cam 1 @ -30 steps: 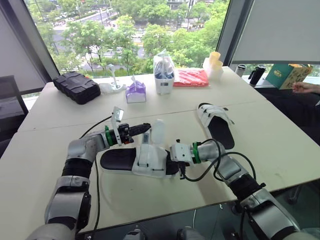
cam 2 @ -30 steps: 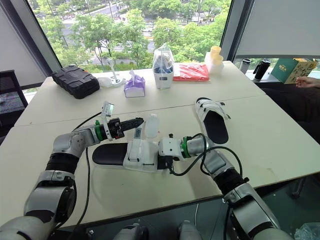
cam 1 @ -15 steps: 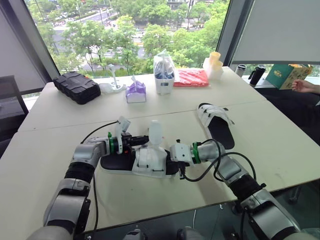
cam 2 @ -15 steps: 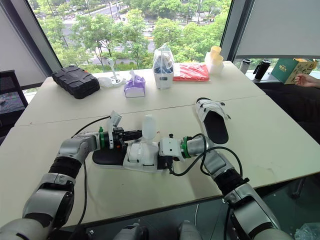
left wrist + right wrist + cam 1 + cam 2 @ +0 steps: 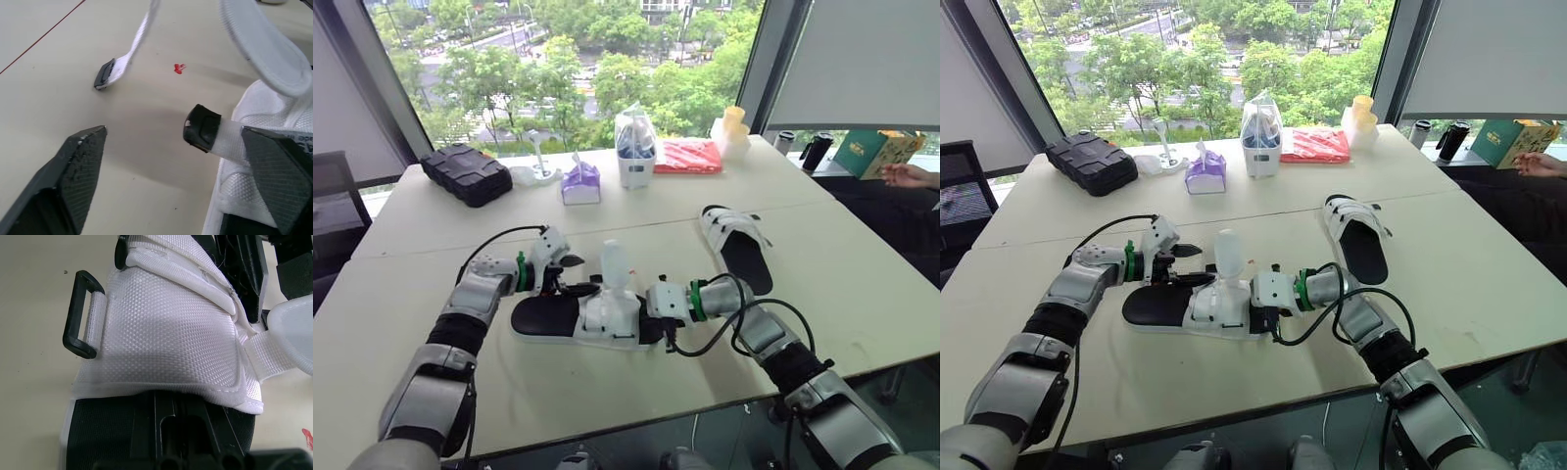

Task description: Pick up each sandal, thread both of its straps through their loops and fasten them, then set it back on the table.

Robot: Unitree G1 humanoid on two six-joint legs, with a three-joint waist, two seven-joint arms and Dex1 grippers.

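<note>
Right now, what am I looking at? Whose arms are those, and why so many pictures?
Those are a robot's two arms. The two wide pictures come from cameras in its head; the two close-ups come from cameras on its wrists. On the table lie a near sandal, a far sandal, a black case and a red packet. The left pincer is open, with the near sandal's strap end between its fingers. The right pincer sits at one end of that sandal; I can't tell if it is gripping.
</note>
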